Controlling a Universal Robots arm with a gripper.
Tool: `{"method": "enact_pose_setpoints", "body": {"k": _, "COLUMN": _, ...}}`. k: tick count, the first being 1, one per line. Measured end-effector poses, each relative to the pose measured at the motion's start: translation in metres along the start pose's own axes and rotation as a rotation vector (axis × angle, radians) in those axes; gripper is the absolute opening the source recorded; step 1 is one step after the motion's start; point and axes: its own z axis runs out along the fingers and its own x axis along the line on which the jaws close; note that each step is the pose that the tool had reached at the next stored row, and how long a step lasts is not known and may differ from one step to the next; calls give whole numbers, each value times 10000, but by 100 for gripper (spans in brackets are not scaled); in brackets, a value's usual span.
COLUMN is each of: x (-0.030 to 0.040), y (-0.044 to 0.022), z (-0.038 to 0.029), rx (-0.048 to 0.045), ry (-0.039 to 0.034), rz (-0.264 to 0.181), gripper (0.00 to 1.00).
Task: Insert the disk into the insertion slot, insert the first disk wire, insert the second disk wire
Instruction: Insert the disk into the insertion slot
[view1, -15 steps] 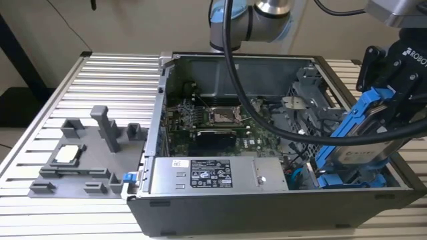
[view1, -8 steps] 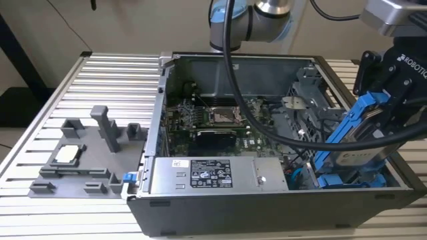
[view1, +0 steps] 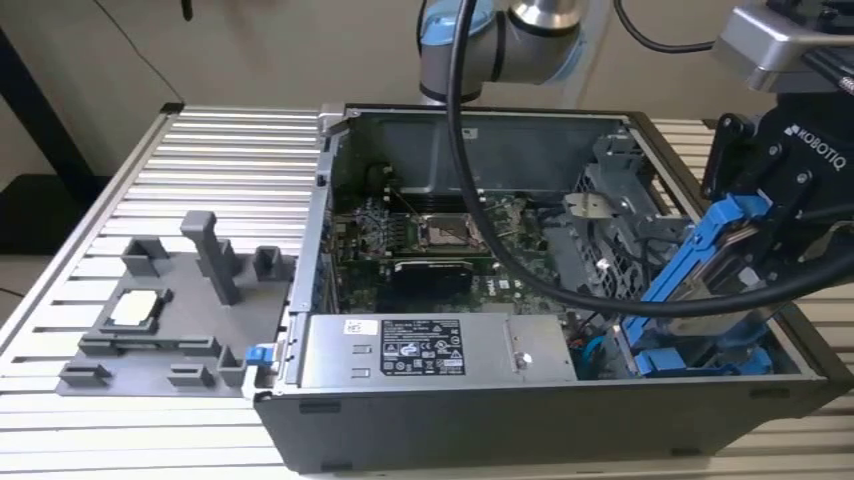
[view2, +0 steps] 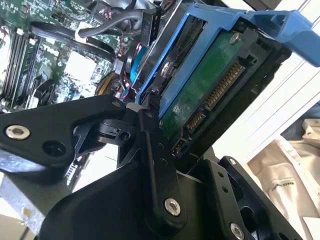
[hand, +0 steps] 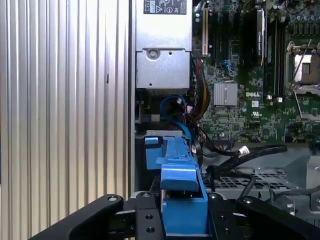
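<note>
The disk is in the gripper, held tilted over the end of the case at the exterior view's right, its lower edge angled down toward the slot with its blue rails. It is not seated: most of its blue bracket stands above the case rim. In the first wrist view the gripper is closed on the disk, a black finger pressed against each side of the blue bracket. In the second wrist view the disk shows its green circuit board and connector row facing the camera, and the gripper grips it at the near end. The arm stands behind the case, and its wrist comes in from the exterior view's upper right, and the gripper points almost straight down. A thick black cable runs from the arm down across the open case to the gripper. The case lies on its side on the slatted surface, with the grey box along its near wall, beside the slot.
</note>
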Motion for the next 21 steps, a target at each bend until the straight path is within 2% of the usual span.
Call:
{"method": "enact_pose_setpoints", "body": {"k": 12, "x": -28, "y": -28, "z": 111, "rx": -1, "ry": -25, "rz": 0, "gripper": 33}}
{"method": "enact_pose_setpoints", "body": {"k": 21, "x": -74, "y": -43, "z": 271, "rx": -1, "ry": -23, "rz": 0, "gripper": 33}}
